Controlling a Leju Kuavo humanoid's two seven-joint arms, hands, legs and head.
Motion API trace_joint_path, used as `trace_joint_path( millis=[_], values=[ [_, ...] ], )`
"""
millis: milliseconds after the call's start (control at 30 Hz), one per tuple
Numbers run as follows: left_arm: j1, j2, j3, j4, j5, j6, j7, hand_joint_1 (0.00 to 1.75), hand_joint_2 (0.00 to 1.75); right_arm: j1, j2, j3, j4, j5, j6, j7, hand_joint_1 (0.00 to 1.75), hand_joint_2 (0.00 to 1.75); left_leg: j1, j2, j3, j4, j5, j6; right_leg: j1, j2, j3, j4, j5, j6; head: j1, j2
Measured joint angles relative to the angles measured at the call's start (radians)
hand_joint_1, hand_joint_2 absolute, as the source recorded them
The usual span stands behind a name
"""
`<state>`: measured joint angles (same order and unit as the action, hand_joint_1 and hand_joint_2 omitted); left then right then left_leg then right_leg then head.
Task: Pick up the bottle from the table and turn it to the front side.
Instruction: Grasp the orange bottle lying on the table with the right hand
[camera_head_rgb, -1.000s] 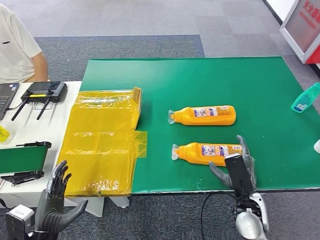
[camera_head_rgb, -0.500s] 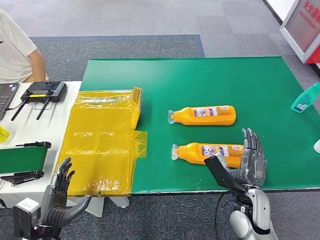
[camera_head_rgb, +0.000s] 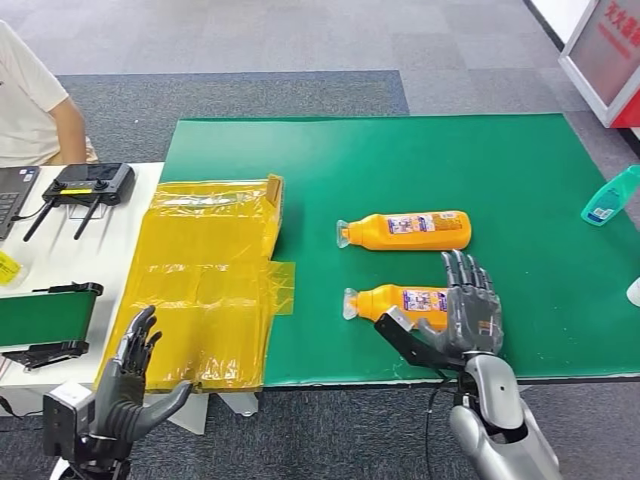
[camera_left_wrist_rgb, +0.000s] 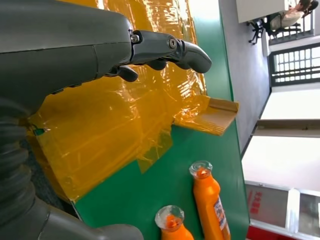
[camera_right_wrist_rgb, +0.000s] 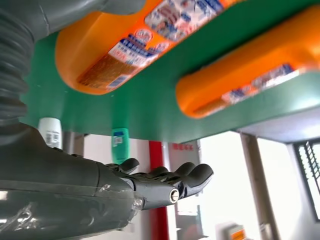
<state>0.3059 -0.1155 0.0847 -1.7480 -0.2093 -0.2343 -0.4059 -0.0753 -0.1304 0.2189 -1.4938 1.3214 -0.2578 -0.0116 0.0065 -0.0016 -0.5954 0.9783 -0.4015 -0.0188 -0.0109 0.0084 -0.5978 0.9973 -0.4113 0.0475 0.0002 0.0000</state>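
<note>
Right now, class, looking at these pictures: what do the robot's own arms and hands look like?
Each arm ends in a rounded silver shell at the wrist. The right hand and left hand are dark grey, with slim jointed fingers and a thicker grey thumb. A grey ribbed cover sits behind each hand. A black cable loops beside the right wrist, and a small boxy camera is mounted at the left wrist.

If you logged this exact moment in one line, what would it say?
near orange bottle: lying on green mat, not held | right robot hand: open above its base | left robot hand: open, holding nothing | far orange bottle: untouched
</note>
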Motion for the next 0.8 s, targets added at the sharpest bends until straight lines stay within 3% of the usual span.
trace_joint_path(
  millis=[133,367,800],
  values=[
    [-0.015,0.023,-0.021,0.023,0.018,0.011,0.001,0.0,1.75,-0.068,-0.055,0.052,0.084,-0.005,0.069,0.004,0.0,1.75,0.0,0.0,-0.001,0.0,0.001,0.001,0.0,0.0,0.0,0.0,0.001,0.001,0.0,0.0],
    [-0.05,0.046,-0.032,0.058,0.041,0.008,0.002,0.0,1.75,-0.223,-0.139,0.147,0.211,-0.056,0.27,0.014,0.0,1.75,0.0,0.0,-0.002,0.0,0.001,0.001,0.0,0.0,-0.001,0.0,0.001,0.001,0.0,0.0],
    [-0.066,0.06,-0.045,0.089,0.051,0.013,0.001,0.0,1.75,-0.351,-0.207,0.267,0.362,-0.109,0.329,0.023,0.0,1.75,0.0,0.0,-0.003,0.0,0.002,0.001,0.0,0.0,-0.002,0.0,0.001,0.0,0.0,0.0]
  ],
)
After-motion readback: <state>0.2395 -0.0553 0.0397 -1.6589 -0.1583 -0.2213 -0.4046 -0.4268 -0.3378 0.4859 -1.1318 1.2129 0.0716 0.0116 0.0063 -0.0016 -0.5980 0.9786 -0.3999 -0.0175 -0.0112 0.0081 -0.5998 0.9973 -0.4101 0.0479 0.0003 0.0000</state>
